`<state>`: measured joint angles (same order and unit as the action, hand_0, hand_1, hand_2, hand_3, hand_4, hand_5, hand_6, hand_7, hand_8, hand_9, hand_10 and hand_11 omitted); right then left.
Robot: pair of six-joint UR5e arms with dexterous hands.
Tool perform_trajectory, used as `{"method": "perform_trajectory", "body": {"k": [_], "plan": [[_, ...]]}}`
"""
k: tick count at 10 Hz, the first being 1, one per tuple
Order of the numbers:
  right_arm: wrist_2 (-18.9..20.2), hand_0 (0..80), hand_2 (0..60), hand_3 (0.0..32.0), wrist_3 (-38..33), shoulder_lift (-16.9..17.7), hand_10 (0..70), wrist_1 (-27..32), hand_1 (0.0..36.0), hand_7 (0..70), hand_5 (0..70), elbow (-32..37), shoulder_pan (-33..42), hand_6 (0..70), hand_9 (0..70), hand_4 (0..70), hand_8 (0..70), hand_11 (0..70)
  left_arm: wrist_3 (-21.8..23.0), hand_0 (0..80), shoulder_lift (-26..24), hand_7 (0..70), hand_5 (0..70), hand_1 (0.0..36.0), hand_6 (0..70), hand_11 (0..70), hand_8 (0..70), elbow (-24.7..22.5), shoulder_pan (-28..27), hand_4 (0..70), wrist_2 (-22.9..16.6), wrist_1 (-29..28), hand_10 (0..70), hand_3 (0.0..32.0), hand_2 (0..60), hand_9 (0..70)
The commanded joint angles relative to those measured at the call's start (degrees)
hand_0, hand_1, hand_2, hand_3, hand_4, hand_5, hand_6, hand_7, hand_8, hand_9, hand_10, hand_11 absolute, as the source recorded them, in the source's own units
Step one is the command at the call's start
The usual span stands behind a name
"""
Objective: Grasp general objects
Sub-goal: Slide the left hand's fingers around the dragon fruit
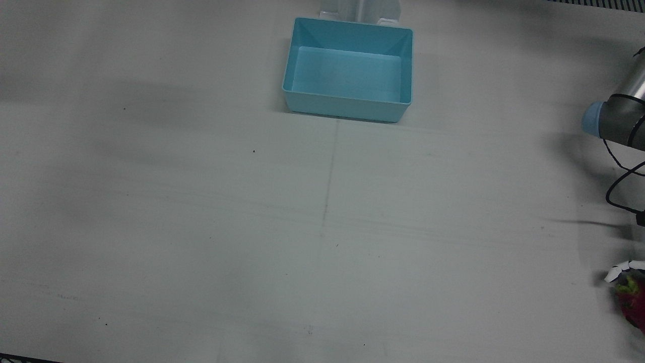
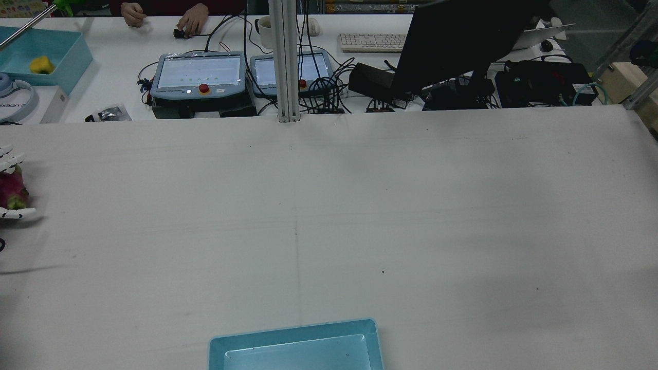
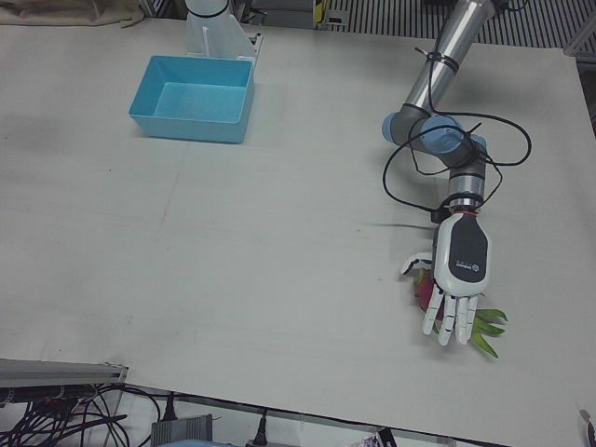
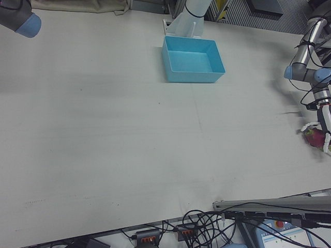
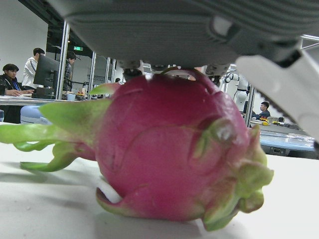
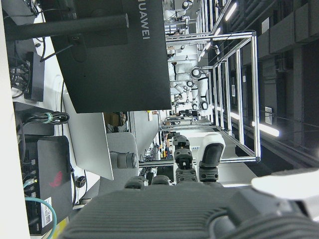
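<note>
- Left-front view shows the left hand (image 3: 458, 279) lying palm-down over a dragon fruit (image 3: 426, 292) near the table's (image 3: 279, 279) front edge, on the robot's left side.
- Its fingers (image 3: 452, 322) stretch forward over the fruit rather than curling round it, with the thumb (image 3: 414, 262) splayed out to one side; the green leafy tips (image 3: 486, 328) stick out beyond them.
- From the left hand view, the palm sits right on top of the dragon fruit (image 5: 169, 149), which rests on the table (image 5: 50, 209). I judge the hand spread and not yet clamped: no finger is seen wrapped under or against the fruit's sides.
- Rear view agrees: white fingertips (image 2: 13, 213) show on either side of the red fruit (image 2: 13, 187) at that view's far left edge.
- A blue bin (image 1: 347, 70) stands empty by the pedestals, well apart from the fruit.
- Progress, as I read it: the reach is done and the hand is placed over the target. Closing the fingers, lifting and, probably, carrying the fruit to the bin are all left.
- Only the right arm's elbow (image 4: 20, 18) shows, in a corner of the right-front view. The right hand view looks out at the room with the hand's own palm (image 6: 164, 214) and fingers in frame, the fingers open and straight; nothing is seen in it.
</note>
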<state>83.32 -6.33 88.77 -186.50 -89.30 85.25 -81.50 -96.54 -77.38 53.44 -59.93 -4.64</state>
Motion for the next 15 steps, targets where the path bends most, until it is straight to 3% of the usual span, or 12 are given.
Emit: {"method": "perform_trajectory", "body": {"k": [1,2,3,4,5,6,7,8,10,12,13,15], "plan": [[0.00,0.0,0.0,0.0,0.00,0.00,0.0,0.00,0.0,0.0,0.0,0.00,0.00,0.0,0.0,0.0,0.0,0.0,-0.15,49.7,-0.05,11.3,0.0,15.6,0.6,0.0,1.8,0.13,-0.09,6.0,-0.01,-0.54,0.0,0.0,0.6,0.8],[0.00,0.0,0.0,0.0,0.00,0.00,0.0,0.00,0.0,0.0,0.0,0.00,0.00,0.0,0.0,0.0,0.0,0.0,-1.28,49.4,-0.05,13.4,0.2,15.4,2.1,0.1,2.7,0.30,0.00,9.0,0.08,-1.24,0.0,0.0,2.3,1.2],[0.00,0.0,0.0,0.0,0.00,0.00,0.0,0.00,0.0,0.0,0.0,0.00,0.00,0.0,0.0,0.0,0.0,0.0,-2.77,48.4,0.04,20.9,5.1,18.2,5.5,5.6,5.2,0.22,-0.09,13.5,0.08,-1.68,3.1,0.0,21.7,2.7],[0.00,0.0,0.0,0.0,0.00,0.00,0.0,0.00,0.0,0.0,0.0,0.00,0.00,0.0,0.0,0.0,0.0,0.0,-2.96,47.8,-0.05,24.9,6.0,15.0,6.4,5.4,4.8,0.04,0.00,14.4,0.08,-1.51,3.1,0.0,12.7,3.5],[0.00,0.0,0.0,0.0,0.00,0.08,0.0,0.00,0.0,0.0,0.0,0.00,0.00,0.0,0.0,0.0,0.0,0.0,-3.05,47.3,-0.05,13.4,0.6,13.1,1.4,0.0,0.4,0.13,-0.09,5.1,0.08,-1.08,0.0,0.0,1.3,1.2],[0.00,0.0,0.0,0.0,0.00,0.00,0.0,0.00,0.0,0.0,0.0,0.00,0.00,0.0,0.0,0.0,0.0,0.0,-3.05,47.8,0.04,6.0,0.0,14.0,0.0,0.0,0.0,0.21,0.00,0.0,0.16,-0.81,0.0,0.2,0.0,0.0],[0.00,0.0,0.0,0.0,0.00,0.00,0.0,0.00,0.0,0.0,0.0,0.00,0.00,0.0,0.0,0.0,0.0,0.0,-3.57,48.3,0.04,1.3,0.0,15.3,0.0,0.0,0.0,0.39,0.00,0.0,0.17,-0.89,0.0,18.0,0.0,0.0],[0.00,0.0,0.0,0.0,0.00,0.00,0.0,0.00,0.0,0.0,0.0,0.00,0.00,0.0,0.0,0.0,0.0,0.0,-4.80,48.6,0.04,0.2,0.0,16.2,0.0,0.0,0.0,0.30,0.00,0.0,0.17,-1.16,0.0,27.0,0.0,0.0],[0.00,0.0,0.0,0.0,0.00,0.00,0.0,0.00,0.0,0.0,0.0,0.00,0.00,0.0,0.0,0.0,0.0,0.0,-5.77,55.6,-0.05,2.2,0.0,20.8,0.0,0.0,0.0,1.18,0.00,0.0,0.17,-2.03,0.0,13.6,0.0,0.0],[0.00,0.0,0.0,0.0,0.00,0.00,0.0,0.00,0.0,0.0,0.0,0.00,0.00,0.0,0.0,0.0,0.0,0.0,-6.04,59.4,-0.05,3.2,0.0,20.0,0.0,0.0,0.0,1.53,-0.09,0.0,0.25,-2.48,0.0,3.6,0.0,0.0],[0.00,0.0,0.0,0.0,0.00,0.00,0.0,0.00,0.0,0.0,0.0,0.00,0.00,0.0,0.0,0.0,0.0,0.0,-6.04,59.9,-0.05,3.3,0.0,20.7,0.0,0.0,0.0,1.62,-0.09,0.0,0.43,-2.56,0.0,1.0,0.0,0.0],[0.00,0.0,0.0,0.0,0.00,0.00,0.0,0.00,0.0,0.0,0.0,0.00,0.00,0.0,0.0,0.0,0.0,0.0,-6.04,59.3,-0.05,3.9,0.0,21.4,0.0,0.0,0.0,2.50,-0.09,0.0,3.32,-2.74,0.0,0.0,0.0,0.0]]}}
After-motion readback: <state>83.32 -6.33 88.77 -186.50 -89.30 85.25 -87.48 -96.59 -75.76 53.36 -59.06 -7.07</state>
